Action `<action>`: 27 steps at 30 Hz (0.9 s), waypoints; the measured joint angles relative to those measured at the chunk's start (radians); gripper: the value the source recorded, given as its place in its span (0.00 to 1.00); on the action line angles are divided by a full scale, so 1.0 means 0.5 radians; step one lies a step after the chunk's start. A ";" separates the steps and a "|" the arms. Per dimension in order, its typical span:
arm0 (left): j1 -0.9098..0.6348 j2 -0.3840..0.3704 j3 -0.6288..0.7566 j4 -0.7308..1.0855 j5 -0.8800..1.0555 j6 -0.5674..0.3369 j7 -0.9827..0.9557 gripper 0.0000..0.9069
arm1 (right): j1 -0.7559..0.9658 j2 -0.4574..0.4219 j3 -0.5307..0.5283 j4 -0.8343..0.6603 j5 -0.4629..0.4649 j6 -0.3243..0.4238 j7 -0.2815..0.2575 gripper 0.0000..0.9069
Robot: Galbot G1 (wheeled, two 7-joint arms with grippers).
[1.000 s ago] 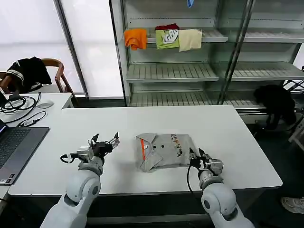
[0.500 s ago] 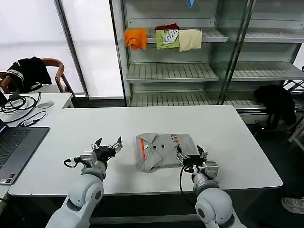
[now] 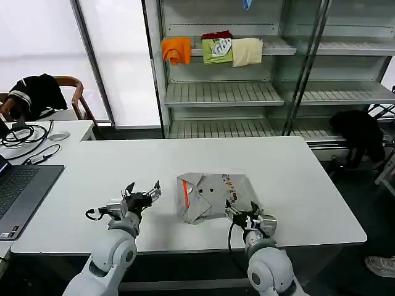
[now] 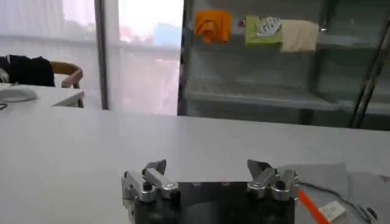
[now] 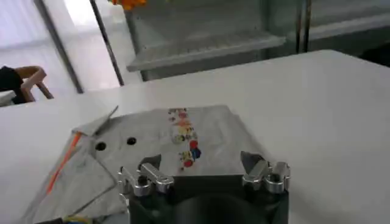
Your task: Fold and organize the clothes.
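The clothes, a light grey T-shirt (image 3: 213,196), lie folded into a rough rectangle on the white table (image 3: 308,185), with an orange collar strip at its left edge and a small multicoloured print. My right gripper (image 3: 242,209) is open at the shirt's near right edge, fingers spread over the fabric (image 5: 177,146) with nothing between them (image 5: 201,163). My left gripper (image 3: 144,191) hovers open just left of the shirt, above bare table (image 4: 207,165); the shirt's collar (image 4: 329,195) lies off to one side of it.
A laptop (image 3: 18,191), cables and a mouse (image 3: 58,136) sit at the table's left. Behind stands a metal shelf rack (image 3: 247,92) holding orange, green and cream folded garments (image 3: 213,50). A chair with a black garment (image 3: 37,92) stands at the far left.
My right gripper has moved left and nearer along the shirt's front edge. The shirt lies as it did before. The left gripper has crept slightly toward the shirt.
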 measured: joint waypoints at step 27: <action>0.039 -0.020 -0.021 -0.040 0.000 0.001 -0.006 1.00 | 0.093 -0.063 -0.143 0.013 -0.096 -0.008 0.082 1.00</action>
